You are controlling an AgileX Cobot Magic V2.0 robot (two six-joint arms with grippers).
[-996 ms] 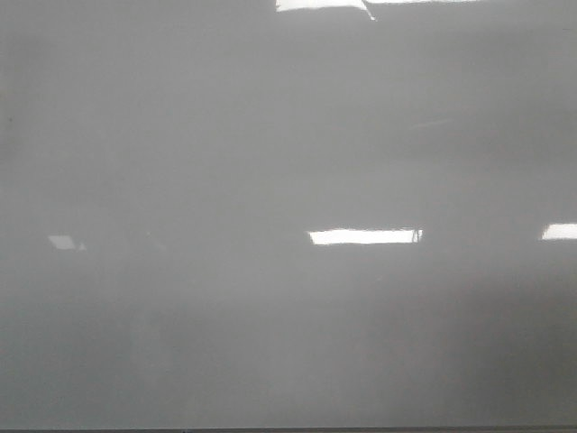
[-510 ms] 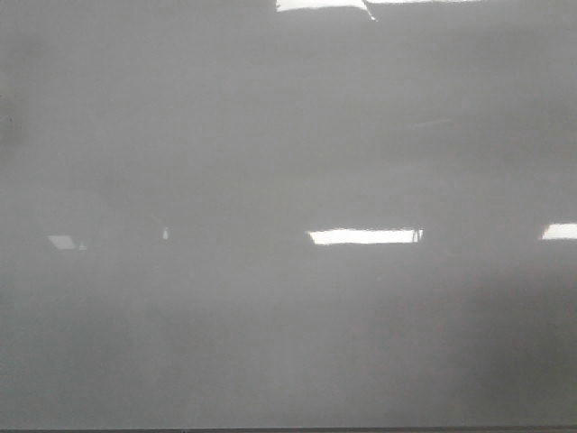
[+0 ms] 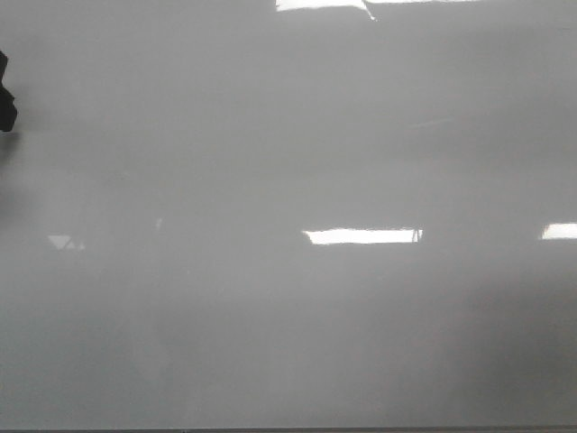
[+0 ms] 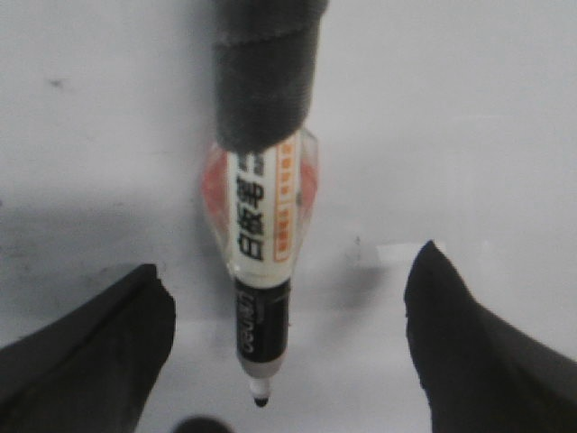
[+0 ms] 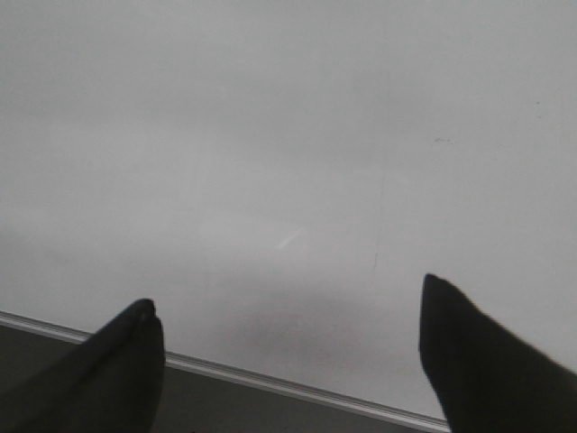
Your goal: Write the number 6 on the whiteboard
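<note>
The whiteboard (image 3: pixel 288 162) is a glossy pale grey surface that fills the front view, and no number 6 shows on it. In the left wrist view a black-tipped marker (image 4: pixel 261 225), wrapped in grey tape at its upper end, points down at the whiteboard (image 4: pixel 469 108). Its tip (image 4: pixel 261 400) is close above the surface. My left gripper (image 4: pixel 289 258) is open, its fingers wide on either side of the marker and not touching it. My right gripper (image 5: pixel 286 291) is open and empty over the whiteboard (image 5: pixel 288 135).
The whiteboard's metal frame edge (image 5: pixel 270 381) runs below my right gripper, with a dark surface beyond it. A dark shape (image 3: pixel 5 90) pokes in at the left edge of the front view. Bright light reflections (image 3: pixel 361 236) lie on the board.
A dark shape has come into the front view at its left edge. The faint reflections at the left of the board have shifted slightly.
</note>
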